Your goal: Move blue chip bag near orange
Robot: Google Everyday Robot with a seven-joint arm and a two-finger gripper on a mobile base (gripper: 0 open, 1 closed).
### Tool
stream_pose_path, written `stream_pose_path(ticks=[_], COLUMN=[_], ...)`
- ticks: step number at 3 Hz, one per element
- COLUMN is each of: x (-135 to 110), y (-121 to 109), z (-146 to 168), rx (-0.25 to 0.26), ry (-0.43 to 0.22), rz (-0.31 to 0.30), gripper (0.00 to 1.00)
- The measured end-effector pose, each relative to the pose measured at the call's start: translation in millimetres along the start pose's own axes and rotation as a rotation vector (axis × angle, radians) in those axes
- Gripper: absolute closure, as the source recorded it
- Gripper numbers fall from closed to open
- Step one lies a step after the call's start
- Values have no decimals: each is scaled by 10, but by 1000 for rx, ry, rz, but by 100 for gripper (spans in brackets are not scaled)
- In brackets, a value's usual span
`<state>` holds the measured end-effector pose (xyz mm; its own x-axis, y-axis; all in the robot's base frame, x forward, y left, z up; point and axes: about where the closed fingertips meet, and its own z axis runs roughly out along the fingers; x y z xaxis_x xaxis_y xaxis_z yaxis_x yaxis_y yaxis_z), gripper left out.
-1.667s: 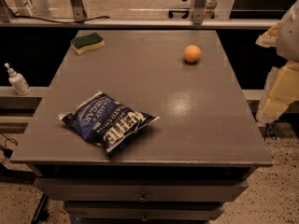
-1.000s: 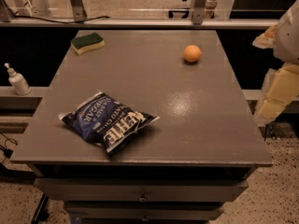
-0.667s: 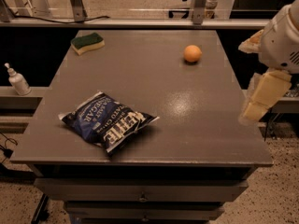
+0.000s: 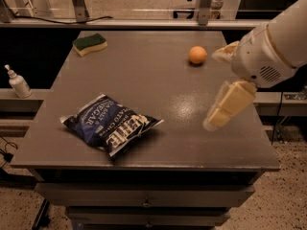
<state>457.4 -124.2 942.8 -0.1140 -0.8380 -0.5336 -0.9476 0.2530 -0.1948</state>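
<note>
The blue chip bag [image 4: 111, 127] lies flat on the grey table [image 4: 144, 71] near its front left, white lettering up. The orange [image 4: 197, 54] sits at the table's back right, far from the bag. My gripper [image 4: 214, 90] hangs over the right side of the table, just right of and in front of the orange, well right of the bag. Its two cream fingers [image 4: 229, 103] are spread apart, with nothing between them. The white arm [image 4: 273, 47] reaches in from the right edge.
A green-and-yellow sponge [image 4: 89, 43] lies at the table's back left corner. A white pump bottle [image 4: 18, 82] stands on a ledge left of the table. Drawers sit under the table's front edge. Metal frame legs stand behind the table.
My arm has swung in from the right edge to over the table's right side, toward the orange. The bag, orange and sponge have not moved.
</note>
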Motion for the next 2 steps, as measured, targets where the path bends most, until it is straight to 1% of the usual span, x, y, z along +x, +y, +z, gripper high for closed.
stream_pose_path(ticks=[1,2], x=[-250,-409], y=[212,464], z=[226,451], rx=[-15,-32], ry=[-140,-274], rz=[11,49], gripper=[0,0])
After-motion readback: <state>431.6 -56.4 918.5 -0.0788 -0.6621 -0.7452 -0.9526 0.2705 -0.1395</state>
